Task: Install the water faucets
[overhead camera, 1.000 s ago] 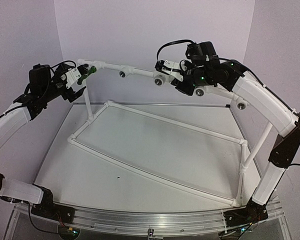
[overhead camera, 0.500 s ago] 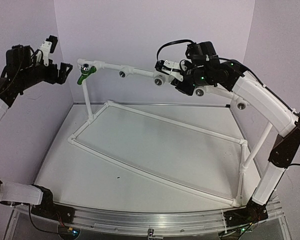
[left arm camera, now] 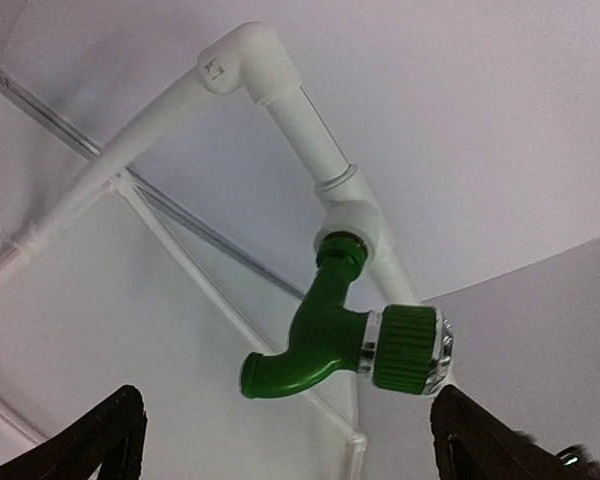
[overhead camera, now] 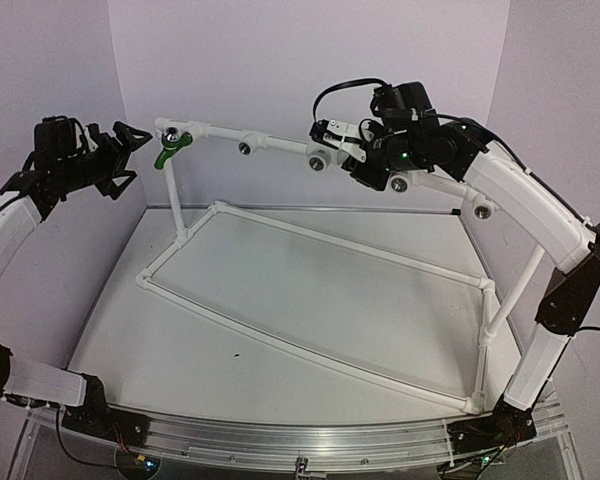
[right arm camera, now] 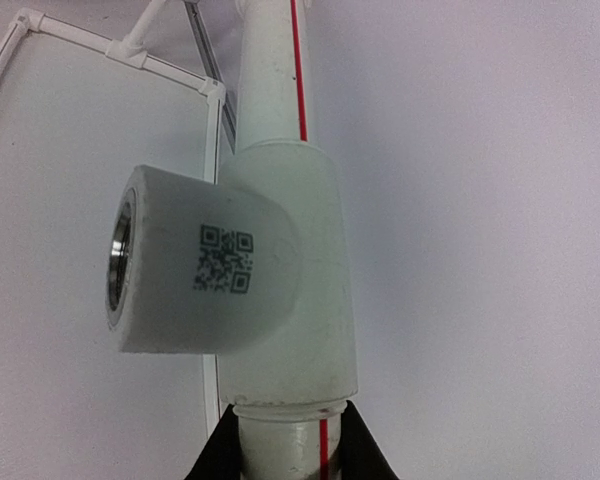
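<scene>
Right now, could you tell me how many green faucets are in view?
1. The green faucet sits in the leftmost tee fitting of the raised pipe rail; others may be out of view.

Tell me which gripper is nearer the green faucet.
Left. The left gripper hangs open just left of the faucet, not touching it. The right gripper is much farther right along the pipe, clamped on it beside a tee.

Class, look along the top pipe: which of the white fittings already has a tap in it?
The leftmost fitting on the pipe: a green tap hangs from it, while the other fittings show empty dark sockets.
</scene>
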You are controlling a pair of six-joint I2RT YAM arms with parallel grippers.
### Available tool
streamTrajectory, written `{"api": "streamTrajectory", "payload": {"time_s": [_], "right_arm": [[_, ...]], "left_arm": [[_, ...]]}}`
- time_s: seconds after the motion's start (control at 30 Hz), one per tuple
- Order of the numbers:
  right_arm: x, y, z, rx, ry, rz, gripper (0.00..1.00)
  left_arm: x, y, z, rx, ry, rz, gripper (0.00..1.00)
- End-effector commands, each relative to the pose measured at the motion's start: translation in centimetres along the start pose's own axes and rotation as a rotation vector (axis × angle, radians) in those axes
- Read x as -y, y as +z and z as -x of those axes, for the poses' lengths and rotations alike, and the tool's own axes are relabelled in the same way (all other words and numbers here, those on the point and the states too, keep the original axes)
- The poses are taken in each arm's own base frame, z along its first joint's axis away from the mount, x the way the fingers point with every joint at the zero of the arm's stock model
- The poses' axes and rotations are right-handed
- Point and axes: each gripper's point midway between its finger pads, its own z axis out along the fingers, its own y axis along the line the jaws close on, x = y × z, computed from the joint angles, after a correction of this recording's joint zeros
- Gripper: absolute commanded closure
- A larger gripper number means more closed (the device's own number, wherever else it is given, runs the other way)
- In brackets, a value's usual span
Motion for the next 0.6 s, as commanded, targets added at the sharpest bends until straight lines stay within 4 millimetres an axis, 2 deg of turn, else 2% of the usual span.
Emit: {"api": "streamTrajectory", "payload": {"time_s": [0.0, 0.1, 0.23, 0.43, 0.57], "right_arm": [[-0.9, -0.1, 0.4, 0.004, 0.118, 0.032, 1.0], [-0.9, -0.2, 0.5, 0.006, 0.117, 0.034, 1.0], [-1.0, -0.3, 0.4, 0.008, 0.113, 0.037, 1.0], [-1.0, -0.2, 0.4, 0.007, 0.106, 0.039, 1.0], [-1.0, -0.2, 0.4, 0.007, 0.105, 0.038, 1.0]], "left_arm": [[3.4, -0.9, 0.3, 0.021, -0.476, -0.341, 0.0], [2.5, -1.4, 0.8, 0.073, -0.666, -0.438, 0.0], [3.0, -2.1, 1.6, 0.085, -0.769, -0.405, 0.0], [2.6, -0.7, 1.6, 0.028, -0.966, -0.414, 0.0], [2.8, 0.2, 1.9, 0.001, -1.022, -0.411, 0.0]]}}
